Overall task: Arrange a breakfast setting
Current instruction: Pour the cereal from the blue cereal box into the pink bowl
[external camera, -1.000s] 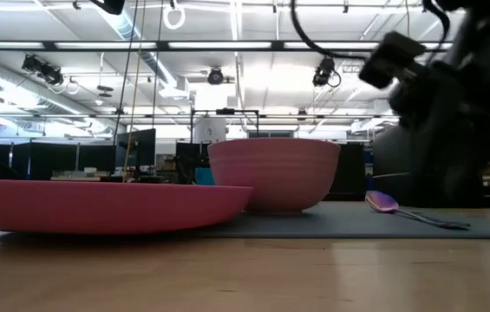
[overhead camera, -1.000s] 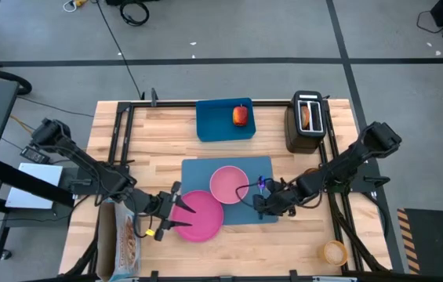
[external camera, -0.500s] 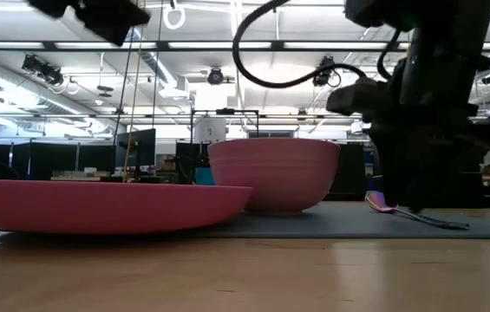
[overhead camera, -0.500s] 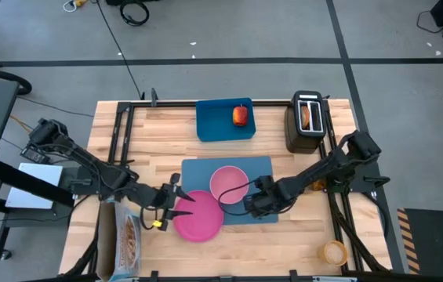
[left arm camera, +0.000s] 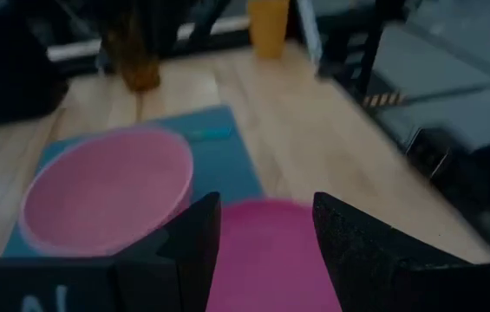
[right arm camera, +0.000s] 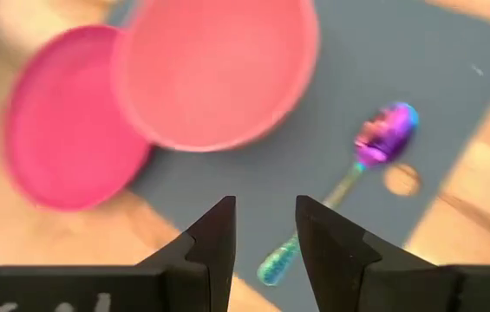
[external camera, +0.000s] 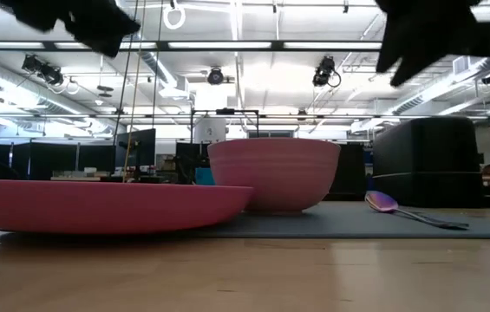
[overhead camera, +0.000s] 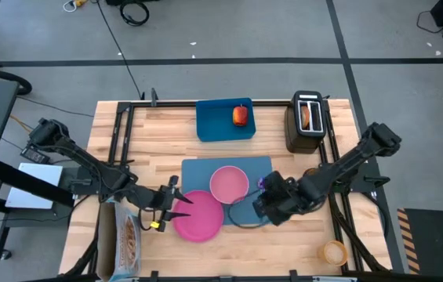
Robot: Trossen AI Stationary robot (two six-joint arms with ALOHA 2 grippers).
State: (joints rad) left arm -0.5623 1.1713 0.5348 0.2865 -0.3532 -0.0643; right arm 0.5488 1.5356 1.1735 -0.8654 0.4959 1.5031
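Now the right gripper [right arm camera: 262, 227] hovers empty, fingers slightly apart, above the teal-handled spoon [right arm camera: 349, 184] lying on the slate-blue mat [overhead camera: 256, 168] beside the pink bowl [overhead camera: 228, 184]. Better to descend squarely over the handle. The left gripper [left arm camera: 262, 227], open, waits over the pink plate [overhead camera: 198, 217].

I'm working in what looks like a robotics lab set in a big industrial hall. My butcher-block table [overhead camera: 166, 133] stands on a grey concrete floor [overhead camera: 245, 31] crossed by dark tape lines, with loose cables [overhead camera: 131, 12] lying beyond its far edge. Looking level across the tabletop, I see exposed ceiling beams, strip lights [external camera: 236, 45], hanging cameras [external camera: 216, 76] and dark monitors [external camera: 136, 147] behind.
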